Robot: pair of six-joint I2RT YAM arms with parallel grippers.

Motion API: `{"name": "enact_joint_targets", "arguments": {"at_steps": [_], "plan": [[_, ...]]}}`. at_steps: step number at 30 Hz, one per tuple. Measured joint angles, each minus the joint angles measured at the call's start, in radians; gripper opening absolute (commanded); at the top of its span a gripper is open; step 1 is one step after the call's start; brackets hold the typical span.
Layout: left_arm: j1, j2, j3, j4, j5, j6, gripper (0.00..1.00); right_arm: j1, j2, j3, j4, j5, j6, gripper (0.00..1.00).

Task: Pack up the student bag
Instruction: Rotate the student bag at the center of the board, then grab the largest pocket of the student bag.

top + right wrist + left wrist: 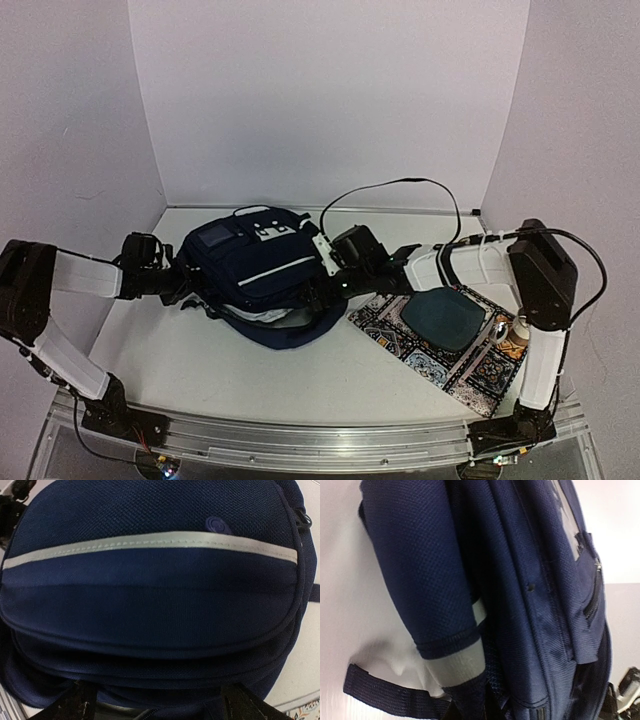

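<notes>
Two arms are reaching toward the middle of the counter (200,350) in the top view. The student bag (250,265) is lying there flat, front pocket facing up, closer to the far wall than to the arm bases. The left arm (90,275) is holding the left jaws at the bag's left edge, where they are showing too small to tell whether they are apart or together. The right arm (470,262) is holding the right jaws at the bag's right edge. Just beside the bag, a patterned mat (470,375) is lying on the counter and carrying a dark teal pad (445,318). A small round object (505,332) is sitting near the mat's right edge. A black cable (400,181) is arching above the right arm.

Navy fabric is filling the left wrist view. A padded shoulder strap (420,570) is ending in a grey band (462,662), a webbing strap (385,690) is trailing over the counter, and a zip (592,605) is running down the bag's side. The left jaws are not showing clearly here either.

The bag's front pocket is filling the right wrist view, with a pale stripe (150,542) crossing it. The dark fingers (75,705) are standing wide apart at the bottom corners, so the right jaws are spread, with the bag's lower edge between them. Only part of the bag's inside is showing, so its contents cannot be told.
</notes>
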Motion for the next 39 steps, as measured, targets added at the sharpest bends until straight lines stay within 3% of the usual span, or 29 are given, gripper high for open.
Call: {"name": "enact_joint_targets", "arguments": {"at_steps": [6,12,18,23,27,31,39], "plan": [[-0.023,-0.219,-0.162,0.012,-0.072,-0.094,0.00,-0.048,0.150,0.206,-0.052,-0.038,-0.061,0.84],[-0.180,-0.321,-0.298,0.096,-0.193,-0.271,0.00,-0.100,0.196,0.320,-0.069,0.011,-0.108,0.85],[-0.268,-0.333,-0.355,0.181,-0.279,-0.430,0.00,-0.060,0.046,0.147,-0.073,0.115,-0.110,0.86],[-0.345,-0.306,-0.353,0.224,-0.340,-0.506,0.00,0.100,-0.173,-0.034,-0.056,0.257,-0.064,0.83],[-0.387,-0.272,-0.349,0.246,-0.379,-0.559,0.00,0.234,-0.274,-0.141,0.028,0.321,-0.005,0.75],[-0.424,-0.251,-0.338,0.256,-0.412,-0.598,0.00,0.309,-0.250,-0.190,0.116,0.373,0.058,0.68],[-0.492,-0.182,-0.279,0.261,-0.450,-0.664,0.00,0.401,0.003,-0.159,0.307,0.456,0.087,0.54]]}}
